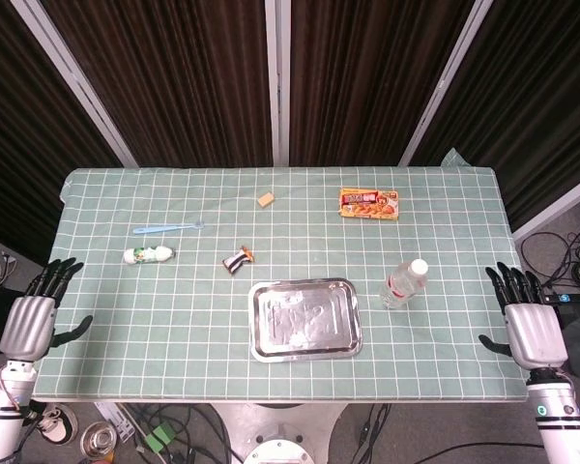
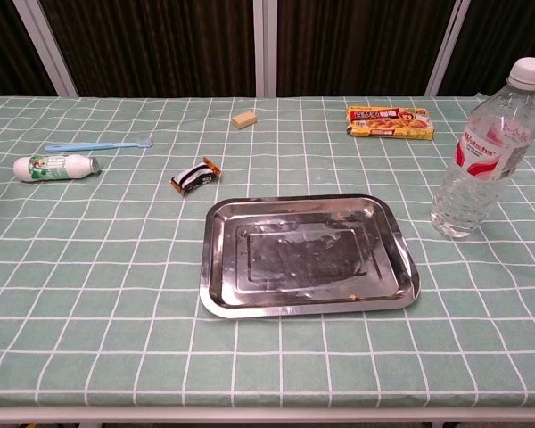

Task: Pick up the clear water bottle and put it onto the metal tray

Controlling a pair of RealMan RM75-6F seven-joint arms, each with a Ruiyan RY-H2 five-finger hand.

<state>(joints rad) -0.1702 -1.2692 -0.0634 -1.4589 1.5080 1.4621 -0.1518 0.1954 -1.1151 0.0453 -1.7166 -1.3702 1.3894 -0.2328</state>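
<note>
The clear water bottle (image 1: 405, 282) (image 2: 485, 152) stands upright on the table, with a white cap and a red label, just right of the metal tray (image 1: 304, 318) (image 2: 308, 256). The tray lies empty near the front middle. My right hand (image 1: 524, 317) hovers off the table's right edge, fingers spread and holding nothing, well to the right of the bottle. My left hand (image 1: 34, 311) hangs off the left edge, fingers apart and empty. Neither hand shows in the chest view.
A blue toothbrush (image 1: 168, 228), a white-green tube (image 1: 148, 255), a small dark snack wrapper (image 1: 239, 260), a tan eraser-like block (image 1: 265, 199) and an orange food box (image 1: 369, 203) lie on the green checked cloth behind the tray.
</note>
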